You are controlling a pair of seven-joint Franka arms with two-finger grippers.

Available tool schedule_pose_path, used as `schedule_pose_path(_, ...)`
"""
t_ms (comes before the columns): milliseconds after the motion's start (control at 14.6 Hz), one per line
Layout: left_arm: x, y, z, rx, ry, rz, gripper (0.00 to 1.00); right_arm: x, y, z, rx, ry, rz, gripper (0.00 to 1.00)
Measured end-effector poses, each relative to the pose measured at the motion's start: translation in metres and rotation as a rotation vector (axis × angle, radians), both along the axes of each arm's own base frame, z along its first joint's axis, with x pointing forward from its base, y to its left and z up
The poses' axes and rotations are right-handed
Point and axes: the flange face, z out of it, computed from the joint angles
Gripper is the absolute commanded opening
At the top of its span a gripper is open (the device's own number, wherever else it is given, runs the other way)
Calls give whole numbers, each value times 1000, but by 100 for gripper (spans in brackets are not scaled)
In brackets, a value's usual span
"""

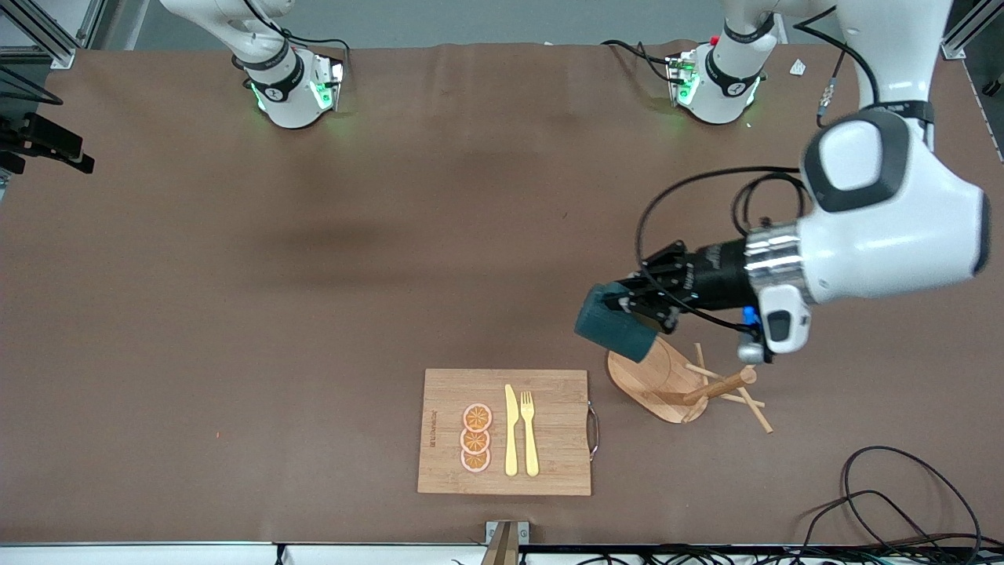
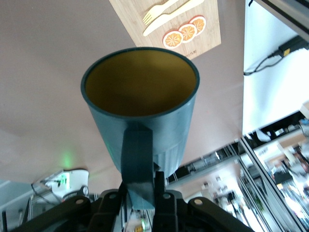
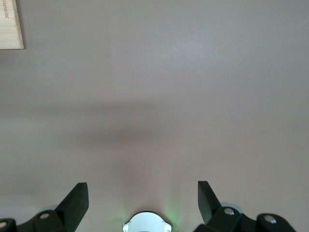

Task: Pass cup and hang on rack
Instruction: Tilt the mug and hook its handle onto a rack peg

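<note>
While your left gripper (image 1: 627,302) clamps the teal cup (image 1: 616,323) by its handle over the mug rack (image 1: 667,380), your right gripper (image 3: 143,195) waits, jaws apart.

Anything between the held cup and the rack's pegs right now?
Nothing. In the front view the left gripper holds the cup by its handle over the rack base edge; only bare tray lies between cup and pegs.

Left arm reaches high across the bench, wrist level, left gripper (image 1: 637,302) clamped on the cup (image 1: 616,323) handle. Right gripper (image 3: 143,197) waits high, fingers (image 3: 77,200) spread wide.
</note>
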Motion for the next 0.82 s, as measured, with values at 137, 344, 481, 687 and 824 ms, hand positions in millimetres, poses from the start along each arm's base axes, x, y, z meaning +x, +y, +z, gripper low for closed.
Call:
schedule_pose_path(137, 6, 33, -20, -68, 3, -13, 0, 0, 0, 1, 0, -2, 0, 100)
schedule_pose_path(344, 11, 68, -52, -159, -3, -37, 0, 0, 0, 2, -1, -8, 0, 100)
schedule_pose_path(481, 15, 88, -73, -198, -8, -51, 0, 0, 0, 3, -1, -12, 0, 100)
schedule_pose_path(687, 20, 105, -96, -227, -21, -67, 0, -1, 0, 5, -1, -14, -3, 100)
schedule_pose_path(824, 22, 108, -108, -241, -32, -75, 0, -1, -1, 4, -2, -11, -14, 100)
